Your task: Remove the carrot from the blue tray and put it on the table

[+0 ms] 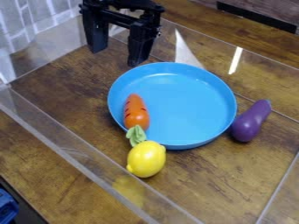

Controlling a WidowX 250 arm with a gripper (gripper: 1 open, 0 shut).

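Observation:
The carrot (136,111) lies inside the blue tray (193,105) against its left rim, orange body pointing away from me and green leafy top hanging over the near-left edge. The tray sits mid-table on the dark wood table (70,96). My gripper (122,44) hangs at the back left, above and beyond the tray, black fingers pointing down and standing open with nothing between them. It is well apart from the carrot.
A yellow lemon (146,159) rests on the wood just in front of the tray's near-left edge, next to the carrot's leaves. A purple eggplant (250,121) lies against the tray's right side. Clear acrylic walls (70,144) border the tabletop.

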